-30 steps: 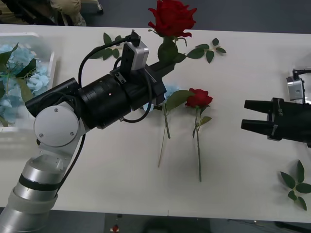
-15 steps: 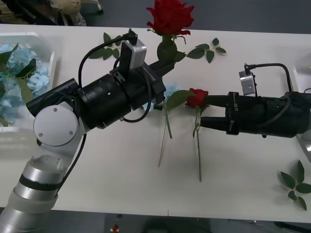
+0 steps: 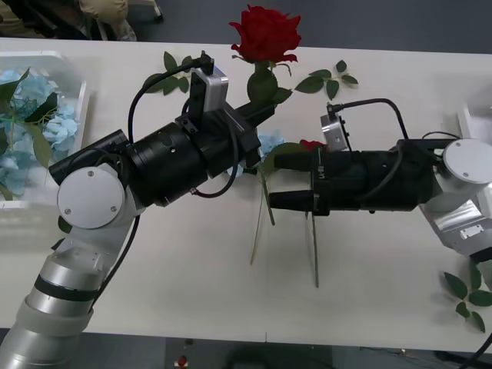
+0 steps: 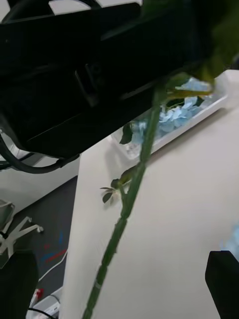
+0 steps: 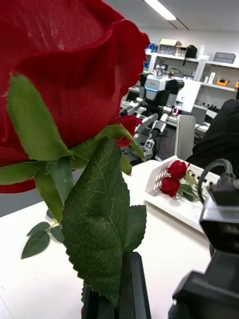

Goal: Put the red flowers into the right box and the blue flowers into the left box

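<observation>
My left gripper is shut on the stem of a red flower and holds it upright above the table's middle. Its head and broad leaf fill the left wrist view, above the black fingers. My right gripper stands open, with the hanging lower stem passing between its fingers. Under my right arm a second red flower lies on the table, mostly hidden. One blue flower lies beneath my left arm. The left box holds blue flowers. The right box holds red flowers.
Loose green leaf sprigs lie at the table's far side, behind the left arm and near the front right corner. The right box's rim shows at the right edge. The table's front middle is bare.
My right arm has reached left from the table's right edge, and its open fingers now straddle the held flower's stem. The left arm barely moved.
</observation>
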### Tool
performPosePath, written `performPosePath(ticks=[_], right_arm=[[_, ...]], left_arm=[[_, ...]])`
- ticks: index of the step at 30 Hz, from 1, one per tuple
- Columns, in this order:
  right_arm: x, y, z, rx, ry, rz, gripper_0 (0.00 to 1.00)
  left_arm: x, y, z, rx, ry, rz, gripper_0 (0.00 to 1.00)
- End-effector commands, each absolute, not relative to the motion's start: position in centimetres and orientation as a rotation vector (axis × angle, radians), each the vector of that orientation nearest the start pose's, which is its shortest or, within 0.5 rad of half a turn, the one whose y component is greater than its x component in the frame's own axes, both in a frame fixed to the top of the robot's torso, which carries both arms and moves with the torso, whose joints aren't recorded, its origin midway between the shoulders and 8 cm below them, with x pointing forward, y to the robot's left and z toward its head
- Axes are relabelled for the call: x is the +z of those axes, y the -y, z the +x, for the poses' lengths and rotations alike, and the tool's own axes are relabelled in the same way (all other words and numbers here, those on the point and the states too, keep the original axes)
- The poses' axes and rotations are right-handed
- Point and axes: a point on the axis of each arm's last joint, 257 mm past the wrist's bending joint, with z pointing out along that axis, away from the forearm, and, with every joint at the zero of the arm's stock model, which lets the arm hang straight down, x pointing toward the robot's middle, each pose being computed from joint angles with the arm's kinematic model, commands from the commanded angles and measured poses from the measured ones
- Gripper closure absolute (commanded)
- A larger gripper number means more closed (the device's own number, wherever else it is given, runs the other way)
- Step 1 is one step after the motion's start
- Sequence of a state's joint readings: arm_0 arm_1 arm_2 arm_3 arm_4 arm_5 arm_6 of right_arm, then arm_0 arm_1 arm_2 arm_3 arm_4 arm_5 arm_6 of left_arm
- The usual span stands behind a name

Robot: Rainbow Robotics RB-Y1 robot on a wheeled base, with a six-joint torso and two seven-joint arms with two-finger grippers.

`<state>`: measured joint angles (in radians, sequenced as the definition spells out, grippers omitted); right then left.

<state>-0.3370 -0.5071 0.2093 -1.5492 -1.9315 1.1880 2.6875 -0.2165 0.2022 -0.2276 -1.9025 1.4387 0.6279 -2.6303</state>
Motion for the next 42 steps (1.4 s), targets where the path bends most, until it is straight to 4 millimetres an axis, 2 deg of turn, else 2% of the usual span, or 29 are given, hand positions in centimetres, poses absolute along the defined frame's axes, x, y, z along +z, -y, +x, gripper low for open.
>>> performPosePath(ticks=[1,11,23,28,42], right_arm=[[-14.3,2.5,40.0,1.177,-1.473,-1.114,0.01],[-15.7,0.8,38.9,1.207,-1.490,-1.139,0.01],[-17.0,-1.4,38.8,1.193,-1.505,-1.141,0.01],[-16.9,-2.3,38.7,1.203,-1.496,-1.131,0.09],[-15.3,-3.7,39.6,1.208,-1.463,-1.078,0.09]], left_arm=[[-3.0,3.9,45.2,-0.711,-1.193,0.764,1.00],[-3.0,3.9,45.2,-0.711,-1.193,0.764,1.00],[-3.0,3.9,45.2,-0.711,-1.193,0.764,1.00],[-3.0,3.9,45.2,-0.711,-1.193,0.764,1.00],[-3.0,3.9,45.2,-0.711,-1.193,0.764,1.00]])
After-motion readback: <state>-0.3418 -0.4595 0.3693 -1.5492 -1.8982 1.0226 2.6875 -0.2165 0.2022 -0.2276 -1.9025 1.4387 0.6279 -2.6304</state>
